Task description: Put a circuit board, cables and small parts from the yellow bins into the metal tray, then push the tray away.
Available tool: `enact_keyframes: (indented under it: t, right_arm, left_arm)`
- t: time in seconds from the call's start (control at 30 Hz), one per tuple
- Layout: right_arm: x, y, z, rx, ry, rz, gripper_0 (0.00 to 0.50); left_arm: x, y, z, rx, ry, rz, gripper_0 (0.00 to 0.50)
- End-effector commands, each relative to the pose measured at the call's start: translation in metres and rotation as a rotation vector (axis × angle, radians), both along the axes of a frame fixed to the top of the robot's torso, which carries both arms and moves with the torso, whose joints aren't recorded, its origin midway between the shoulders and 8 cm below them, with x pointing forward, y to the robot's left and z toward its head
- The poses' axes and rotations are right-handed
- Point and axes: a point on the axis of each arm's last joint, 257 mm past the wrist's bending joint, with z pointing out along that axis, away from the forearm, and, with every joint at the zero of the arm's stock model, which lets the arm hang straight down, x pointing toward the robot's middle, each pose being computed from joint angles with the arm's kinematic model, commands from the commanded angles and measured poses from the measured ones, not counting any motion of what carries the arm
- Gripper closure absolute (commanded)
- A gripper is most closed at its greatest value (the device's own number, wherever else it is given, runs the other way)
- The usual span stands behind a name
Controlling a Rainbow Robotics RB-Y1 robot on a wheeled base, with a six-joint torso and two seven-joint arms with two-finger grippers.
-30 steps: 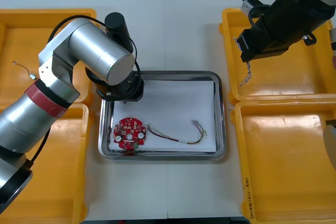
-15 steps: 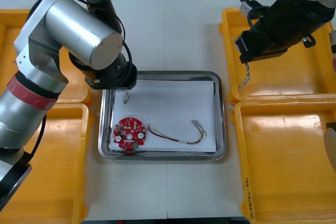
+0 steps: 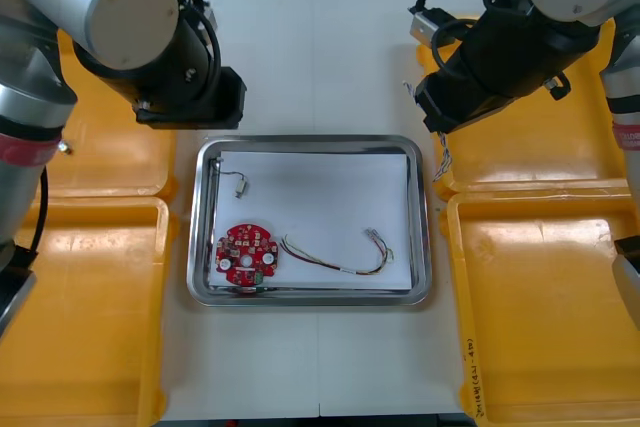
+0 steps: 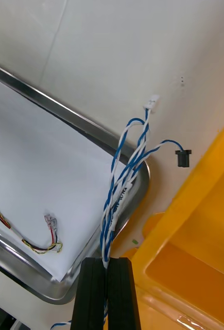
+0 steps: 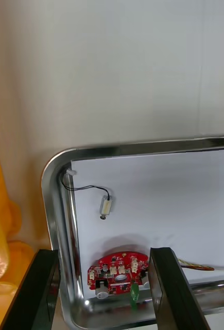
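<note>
The metal tray (image 3: 425, 247) is white inside and holds a round red circuit board (image 3: 247, 255), a red and yellow cable (image 3: 340, 259) and a small metal part (image 3: 240, 184) on a thin black wire. My right gripper (image 4: 107, 268) is shut on a twisted blue and white cable (image 4: 124, 191), which hangs (image 3: 440, 162) over the gap between the tray's far right corner (image 4: 140, 175) and the yellow bin (image 4: 204, 232). My left gripper (image 5: 104, 252) is open above the tray's far left corner (image 5: 55, 170), with the small metal part (image 5: 106, 206) and the circuit board (image 5: 117, 270) below it.
Two yellow bins (image 3: 100, 167) (image 3: 80, 327) flank the tray on the left and two (image 3: 540, 147) (image 3: 550, 307) on the right. Bare table (image 3: 320, 57) lies beyond the tray, under both arms' wrists.
My left arm has lifted and drawn back to the far left, leaving the small metal part in the tray. My right arm has carried the blue and white cable leftward out of the bin.
</note>
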Motion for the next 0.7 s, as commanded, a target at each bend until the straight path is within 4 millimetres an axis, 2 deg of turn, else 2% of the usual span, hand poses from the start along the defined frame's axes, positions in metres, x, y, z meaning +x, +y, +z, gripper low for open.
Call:
enact_keyframes:
  t: [0.03,0.2,0.37,0.5,0.57,0.7]
  right_arm:
    - [-0.013,0.010,0.003,-0.077,-0.050,0.085,0.500]
    - [-0.023,0.024,-0.003,-0.129,-0.074,0.195,0.500]
    - [-0.029,0.036,-0.010,-0.182,-0.099,0.323,0.500]
    - [-0.027,0.043,-0.010,-0.214,-0.133,0.405,0.500]
    - [-0.027,0.046,-0.015,-0.261,-0.152,0.468,0.500]
    - [-0.026,0.047,-0.024,-0.339,-0.172,0.546,0.500]
  left_arm:
    - [0.014,0.022,0.070,0.018,-0.121,-0.050,0.000]
    - [0.017,0.050,0.081,0.025,-0.108,-0.009,0.000]
    - [0.022,0.099,0.089,0.065,-0.077,0.067,0.000]
    - [0.022,0.130,0.089,0.079,-0.045,0.114,0.000]
    - [0.022,0.149,0.088,0.091,-0.026,0.145,0.000]
    - [0.023,0.176,0.085,0.111,0.004,0.172,0.000]
